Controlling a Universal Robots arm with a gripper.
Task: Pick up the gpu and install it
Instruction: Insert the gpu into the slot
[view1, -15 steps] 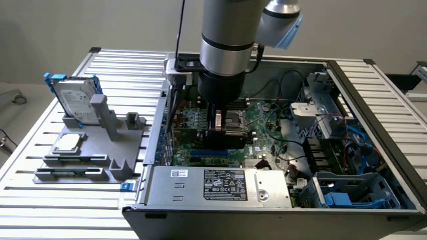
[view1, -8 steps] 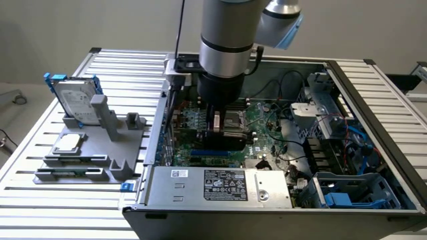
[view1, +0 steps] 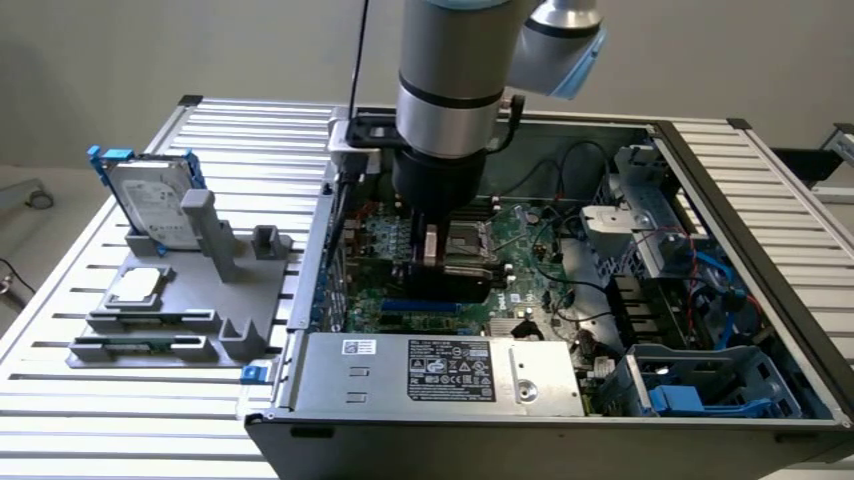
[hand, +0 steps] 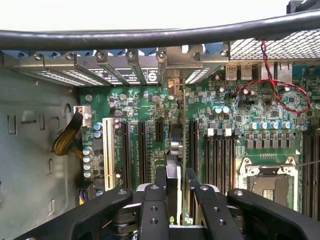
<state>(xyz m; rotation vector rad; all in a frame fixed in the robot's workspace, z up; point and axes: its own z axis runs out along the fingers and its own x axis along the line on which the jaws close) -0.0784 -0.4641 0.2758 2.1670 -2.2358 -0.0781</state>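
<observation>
1. The gripper (view1: 431, 245) hung inside the open computer case (view1: 741, 260). Its fingers (hand: 160, 185) were clamped on the gpu (hand: 172, 150), which stood on edge between them.
2. The card was gripped by its upper edge with its flat faces against the finger pads. This probably left its lower edge free to meet a slot. From the fingers it ran lengthwise toward the rear brackets (hand: 115, 67) of the case.
3. Beneath the fingers lay the motherboard (hand: 145, 107). Its long dark expansion slots (hand: 142, 150) ran parallel to the card on both sides of the fingers. The card looked lined up with one of them, though I could not tell whether its edge touched the slot.
4. The processor socket (hand: 267, 182) sat to one side of the fingers, well apart from the card.
5. Space around the fingers was tight. A thick black cable (hand: 150, 35) crossed beyond the far end of the card, and a red-and-black twisted wire (hand: 270, 80) looped over the board on the socket side. The grey case wall (hand: 30, 150) stood on the other side.
6. The case rested on a slatted metal table (view1: 80, 400). Outside the case, on the exterior view's left of the fingers, a grey fixture (view1: 200, 270) held a hard drive (view1: 154, 200) upright. A processor chip (view1: 136, 287) lay flat on the same fixture, so it appeared to be a rack for parts. A plain pale wall stood behind the table.
</observation>
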